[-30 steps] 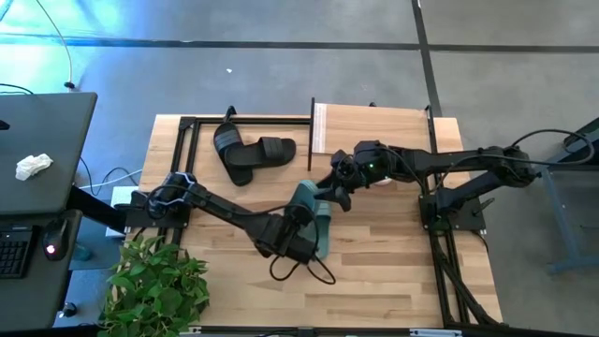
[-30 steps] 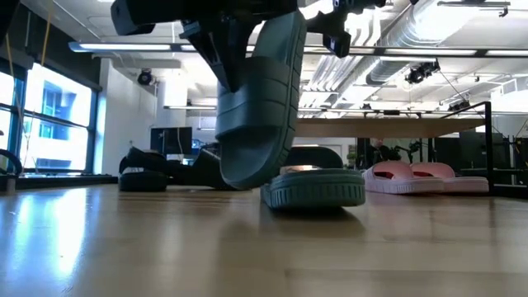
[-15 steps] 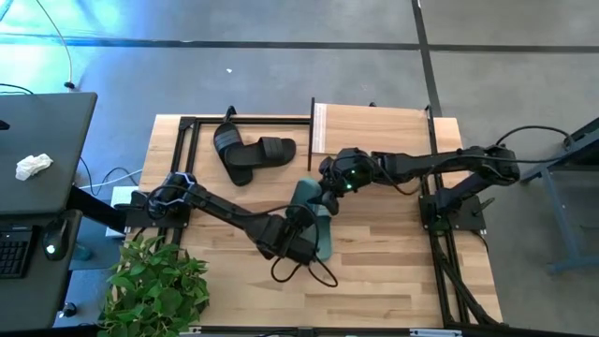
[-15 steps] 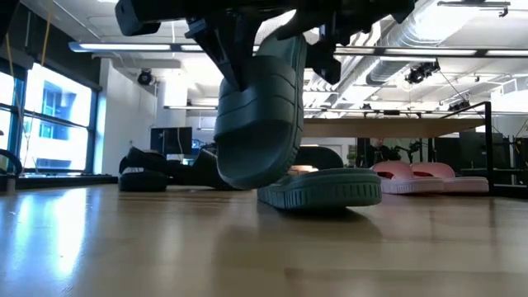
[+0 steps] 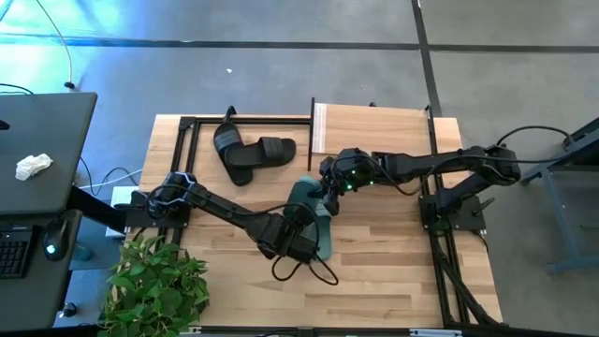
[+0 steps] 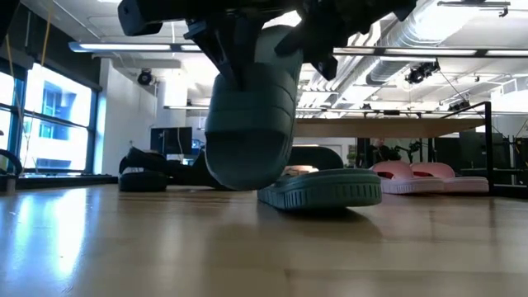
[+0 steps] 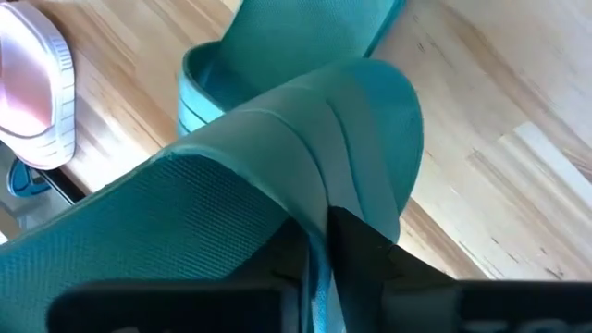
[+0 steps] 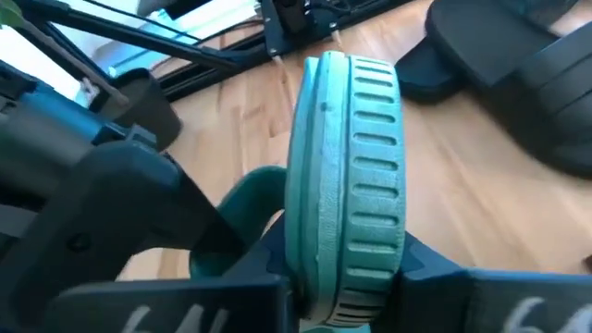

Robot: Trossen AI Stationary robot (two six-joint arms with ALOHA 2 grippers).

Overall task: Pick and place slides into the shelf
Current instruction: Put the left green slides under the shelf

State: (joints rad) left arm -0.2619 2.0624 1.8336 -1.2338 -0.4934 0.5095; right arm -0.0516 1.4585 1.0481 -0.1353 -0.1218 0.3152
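A dark teal slide [image 6: 247,124] hangs in the air over the table's middle, with both grippers shut on it. My left gripper [image 5: 301,217] comes at it from the near left, my right gripper [image 5: 324,197] from the right. Its mate [image 6: 322,188] lies flat on its sole on the table just beneath. Two black slides [image 5: 251,150] lie at the far left. Pink slides [image 6: 421,177] sit under the shelf [image 5: 374,126] at the far right. My left gripper pinches the held slide's wide strap [image 7: 314,199] at its edge between the two fingers, slanting down from the near left. The slide hangs clear of the table, tipped up on end. My right gripper clamps the ribbed rim of the sole [image 8: 347,231] between its two fingers [image 8: 421,264], across the sole's thickness. It comes from the table's right, slanting slightly down. The slide stands on edge in the hold, clear of the table.
A black metal frame [image 5: 187,131] borders the black slides at the far left. A desk with a keyboard [image 5: 37,178] and a green plant [image 5: 154,285] stand beyond the table's left edge. Bare wood lies along the near edge.
My right gripper has moved down and toward the table's left, onto the held teal slide, and has shut on its sole rim. The slide has turned a little, so its strap faces the near edge more squarely. My left gripper has kept hold.
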